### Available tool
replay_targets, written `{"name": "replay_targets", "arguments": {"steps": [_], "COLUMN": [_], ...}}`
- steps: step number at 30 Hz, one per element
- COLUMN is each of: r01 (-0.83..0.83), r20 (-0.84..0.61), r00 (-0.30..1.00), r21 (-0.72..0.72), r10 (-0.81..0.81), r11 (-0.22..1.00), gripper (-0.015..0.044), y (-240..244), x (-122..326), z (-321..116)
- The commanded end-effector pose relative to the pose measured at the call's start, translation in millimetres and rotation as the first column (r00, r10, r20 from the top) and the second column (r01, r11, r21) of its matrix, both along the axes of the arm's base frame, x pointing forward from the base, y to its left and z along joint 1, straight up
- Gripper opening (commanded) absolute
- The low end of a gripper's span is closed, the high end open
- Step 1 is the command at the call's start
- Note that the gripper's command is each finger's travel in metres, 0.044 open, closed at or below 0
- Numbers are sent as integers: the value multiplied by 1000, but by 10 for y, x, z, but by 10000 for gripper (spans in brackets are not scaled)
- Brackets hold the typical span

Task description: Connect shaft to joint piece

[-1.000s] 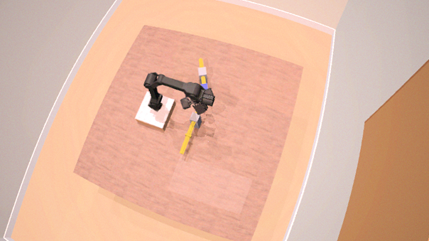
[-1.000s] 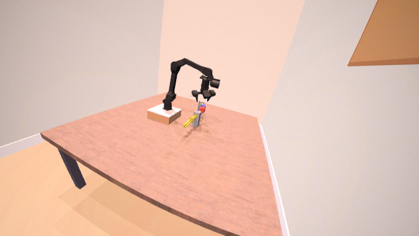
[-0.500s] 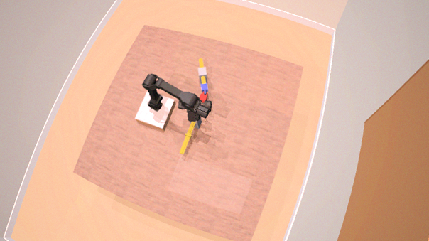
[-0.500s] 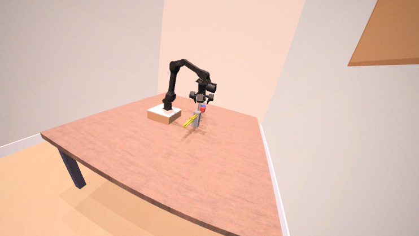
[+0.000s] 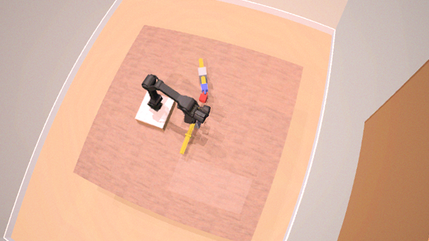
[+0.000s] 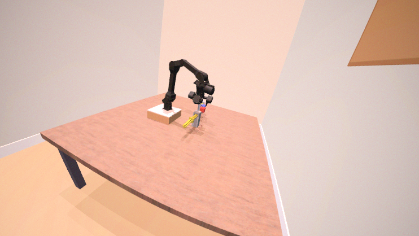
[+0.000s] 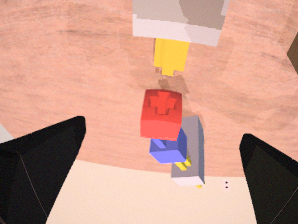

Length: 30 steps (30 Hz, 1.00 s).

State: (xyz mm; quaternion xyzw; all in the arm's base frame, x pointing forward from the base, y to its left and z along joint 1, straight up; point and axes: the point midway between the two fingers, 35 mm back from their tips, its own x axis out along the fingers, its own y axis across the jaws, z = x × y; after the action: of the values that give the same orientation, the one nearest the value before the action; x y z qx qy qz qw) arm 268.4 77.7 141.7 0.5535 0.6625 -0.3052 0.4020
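The red square joint piece (image 5: 203, 97) (image 6: 202, 109) (image 7: 161, 115) sits on a blue hinge part (image 5: 204, 88) (image 7: 167, 150) at the end of the fixed yellow shaft (image 5: 203, 80), which runs through a pale grey block (image 5: 201, 70) (image 7: 189, 150). In the wrist view the joint's cross-shaped opening faces up at the camera. The second yellow shaft (image 5: 186, 141) (image 6: 190, 120) (image 7: 171, 56) sticks out of its grey block (image 6: 196, 118) (image 7: 177, 20), its tip a short way from the joint. My gripper (image 5: 201, 113) (image 6: 201, 101) (image 7: 165, 133) is open wide and empty. It hangs above the second shaft's block with one finger on each side, touching nothing.
The arm's base stands on a white pedestal (image 5: 155, 114) (image 6: 164, 114) left of the assembly. The wooden table (image 5: 248, 133) (image 6: 175, 164) stretches out on all sides. A wall lies behind the table and an orange panel (image 5: 415, 167) is off to the right.
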Motion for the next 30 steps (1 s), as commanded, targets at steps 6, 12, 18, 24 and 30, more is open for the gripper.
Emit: {"name": "replay_targets", "arguments": {"steps": [6,12,18,24,30], "r01": [-133,-285,-427,-552,-660], "r20": [104,196,254,275,258], "r00": [985,932,843,724,580], "r21": [-47,-127,-221,-319,-408], "r10": [137,306,474,633,773], "r11": [990,950,877,770,631], "gripper": [440,440,440,440,440], "y": [-204,-450,-719,-1008,-1300], "x": [114,225,320,393,442], "z": [-11,-18,-16,-7,2]}}
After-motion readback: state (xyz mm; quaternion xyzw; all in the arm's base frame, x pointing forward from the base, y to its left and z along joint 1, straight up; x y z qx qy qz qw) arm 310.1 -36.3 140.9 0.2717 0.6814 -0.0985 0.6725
